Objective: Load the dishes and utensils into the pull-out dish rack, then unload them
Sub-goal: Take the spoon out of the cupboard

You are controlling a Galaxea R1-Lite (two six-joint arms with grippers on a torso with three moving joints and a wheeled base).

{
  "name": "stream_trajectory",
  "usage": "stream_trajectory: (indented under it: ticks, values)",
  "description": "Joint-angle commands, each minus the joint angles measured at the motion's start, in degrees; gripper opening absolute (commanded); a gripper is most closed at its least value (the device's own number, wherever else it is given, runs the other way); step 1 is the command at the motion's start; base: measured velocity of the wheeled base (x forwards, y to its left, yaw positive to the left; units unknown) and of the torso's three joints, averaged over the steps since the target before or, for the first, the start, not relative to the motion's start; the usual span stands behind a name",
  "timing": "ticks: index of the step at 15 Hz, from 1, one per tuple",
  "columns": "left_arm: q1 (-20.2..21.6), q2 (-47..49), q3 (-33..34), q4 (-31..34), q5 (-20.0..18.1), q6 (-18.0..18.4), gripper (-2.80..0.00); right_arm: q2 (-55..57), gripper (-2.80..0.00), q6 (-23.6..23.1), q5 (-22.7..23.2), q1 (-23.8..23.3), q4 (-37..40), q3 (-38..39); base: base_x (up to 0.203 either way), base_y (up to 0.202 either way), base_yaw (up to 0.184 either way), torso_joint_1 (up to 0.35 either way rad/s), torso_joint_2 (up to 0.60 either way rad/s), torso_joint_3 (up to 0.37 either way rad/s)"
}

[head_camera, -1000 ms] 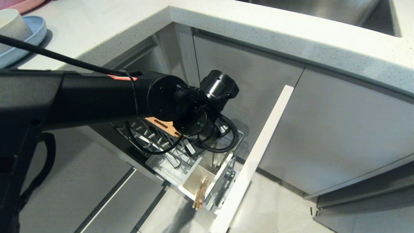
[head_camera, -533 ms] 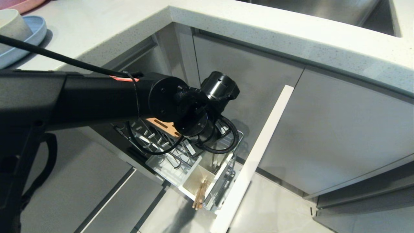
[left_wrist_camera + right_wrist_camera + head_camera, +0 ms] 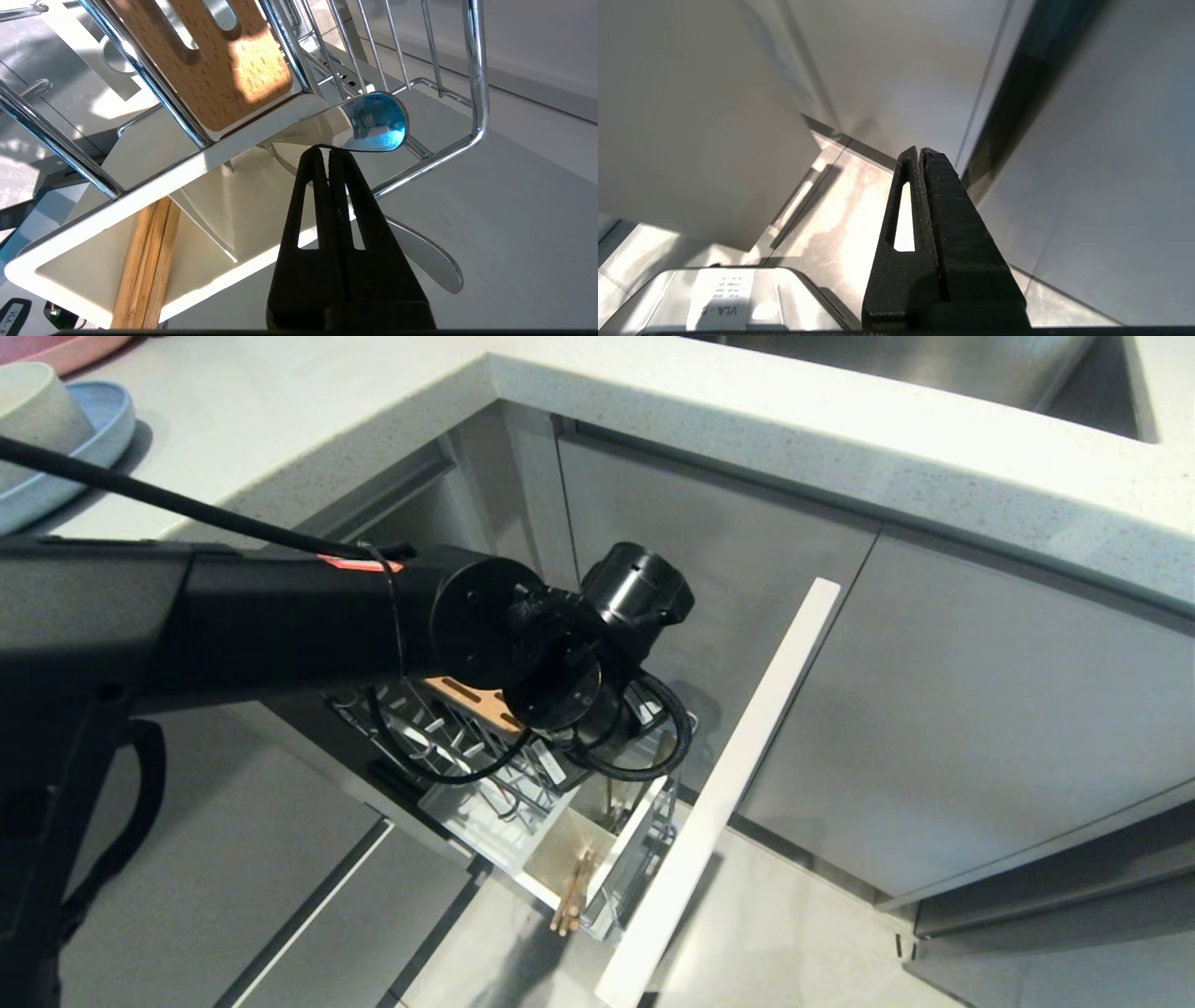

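- Head view: left arm (image 3: pixel 280 616) covers most of the pull-out dish rack (image 3: pixel 485 775); left tool itself hidden behind the wrist.
- Bowl (image 3: pixel 33 415) and blue plate (image 3: pixel 89 439) on the surface, at 10 o'clock, cut by the frame edge.
- Chopsticks (image 3: pixel 571 896): only the ends show above the caddy (image 3: pixel 560 859).
- Left wrist view: spoon (image 3: pixel 373 122) handle in plain view at the left tool's fingertips; second spoon (image 3: pixel 427 263) mostly hidden.
- Right tool (image 3: pixel 920 151): base cut off.

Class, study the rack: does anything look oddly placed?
Yes. The chopsticks lean inside the caddy rather than standing upright. A spoon pokes out past the rack's wire edge, where the shut left hand is at the edge of its handle.
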Motion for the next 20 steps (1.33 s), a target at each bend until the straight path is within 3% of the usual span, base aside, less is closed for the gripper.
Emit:
stream_trajectory:
  ticks: [1, 11, 12, 14, 20]
  values:
    - [-0.3, -0.1, 0.0, 0.4, 0.2, -0.4, -2.80, -0.2, -2.80, 0.0, 0.0, 0.0, 0.0, 0.1, 0.000, 0.000, 0.000, 0.000, 0.00, 0.000]
    - [-3.7, -5.2, 0.3, 5.1, 0.7, 0.2, -2.80, -0.2, -2.80, 0.0, 0.0, 0.1, 0.0, 0.1, 0.000, 0.000, 0.000, 0.000, 0.00, 0.000]
    - [-3.6, -5.2, 0.5, 5.8, 1.3, 1.2, 0.00, -0.2, -2.80, 0.0, 0.0, 0.0, 0.0, 0.1, 0.000, 0.000, 0.000, 0.000, 0.00, 0.000]
    - [-3.9, -5.2, 1.5, 7.5, 4.1, 5.1, 0.00, -0.2, -2.80, 0.0, 0.0, 0.1, 0.0, 0.1, 0.000, 0.000, 0.000, 0.000, 0.00, 0.000]
    - [-4.6, -4.5, 3.9, 7.3, 6.7, 9.0, 0.00, -0.2, -2.80, 0.0, 0.0, 0.0, 0.0, 0.1, 0.000, 0.000, 0.000, 0.000, 0.00, 0.000]
